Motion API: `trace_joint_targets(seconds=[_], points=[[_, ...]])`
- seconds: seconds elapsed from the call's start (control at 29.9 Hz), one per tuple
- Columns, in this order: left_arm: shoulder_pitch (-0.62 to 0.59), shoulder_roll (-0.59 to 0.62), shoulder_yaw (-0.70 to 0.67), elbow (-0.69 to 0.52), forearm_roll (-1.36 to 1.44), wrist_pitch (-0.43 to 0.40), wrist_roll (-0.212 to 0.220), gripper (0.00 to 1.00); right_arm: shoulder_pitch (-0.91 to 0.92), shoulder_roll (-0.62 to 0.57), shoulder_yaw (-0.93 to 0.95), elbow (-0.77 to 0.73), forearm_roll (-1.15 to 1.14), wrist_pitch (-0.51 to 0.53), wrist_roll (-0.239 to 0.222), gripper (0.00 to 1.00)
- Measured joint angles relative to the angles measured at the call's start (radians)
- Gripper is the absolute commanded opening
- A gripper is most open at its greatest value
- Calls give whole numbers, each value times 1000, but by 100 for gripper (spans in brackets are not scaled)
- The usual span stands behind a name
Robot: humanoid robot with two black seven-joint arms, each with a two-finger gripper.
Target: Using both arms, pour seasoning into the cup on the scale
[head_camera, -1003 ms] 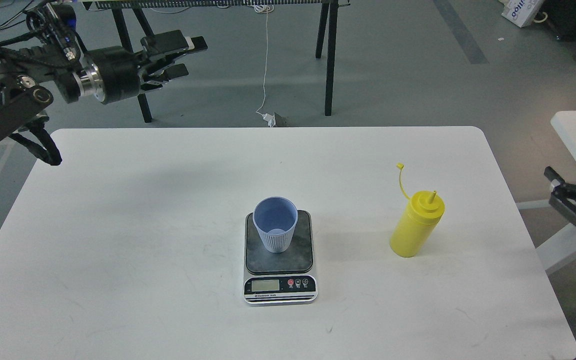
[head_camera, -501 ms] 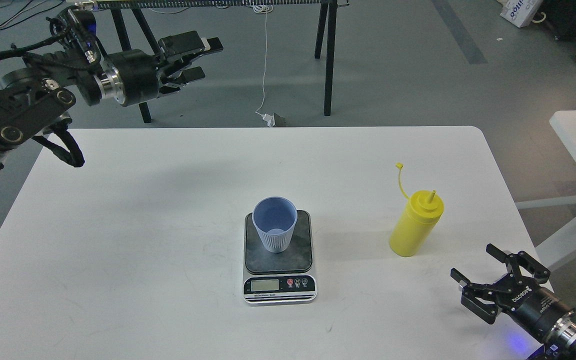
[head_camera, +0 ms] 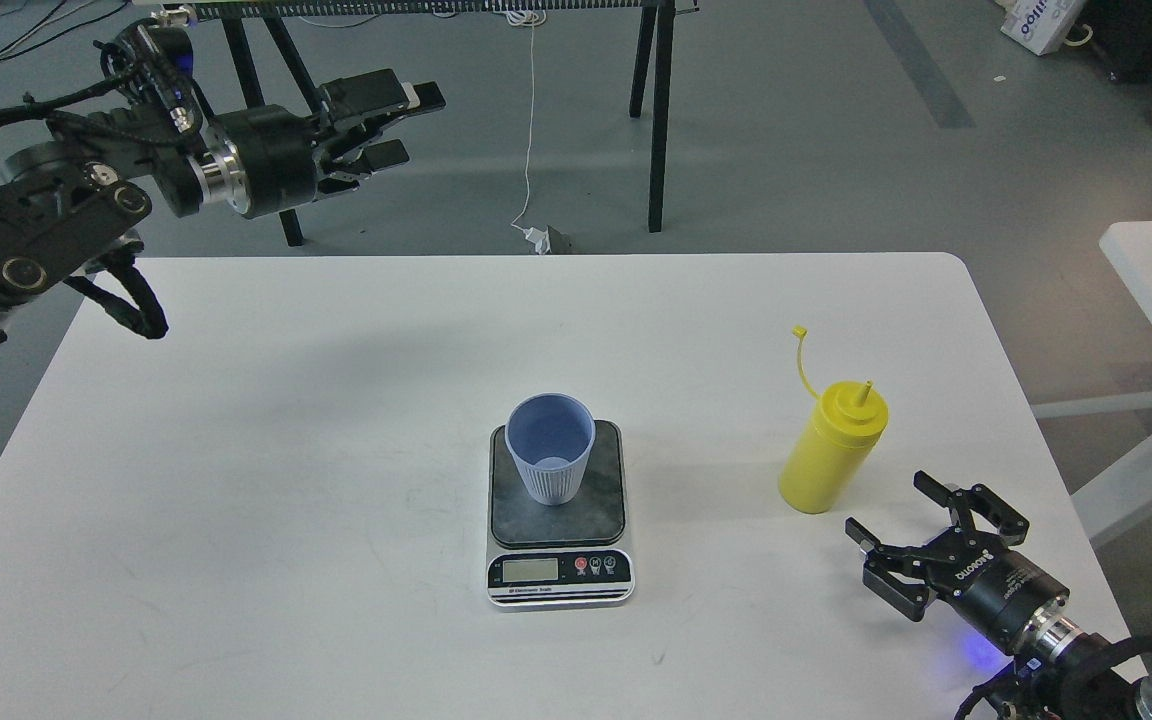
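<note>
The yellow seasoning bottle stands on the right part of the white table, leaning a little in this view, its pointed nozzle bare and its small cap held up to the far left on the thin tether. Nothing touches it. To its left, well apart, the pale blue-grey cup sits upright on the dark plate of the scale, toward the plate's far left corner; I can see down into it, but whether its bottom holds anything I cannot make out. The scale's display faces me at the near edge, and its digits are too small to read, as are the marks on the three round buttons beside it. My right gripper hovers near the table's near right corner, just beside and nearer than the bottle, its fingers spread wide and holding nothing; the arm behind it runs out of view at the lower right edge, with a blue glow on the table under its wrist. My left gripper hangs high at the far left, beyond the table's far edge, its fingers parted and empty. Much of that arm is cut off by the left edge, and its cables overlap the joints.
</note>
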Motion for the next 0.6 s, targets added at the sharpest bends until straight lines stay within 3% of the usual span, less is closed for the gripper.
trace_joint_targets(seconds=[0.6], points=[[19, -1, 2, 0, 0, 0, 0, 99, 130, 117, -8, -180, -8, 0, 0, 99]])
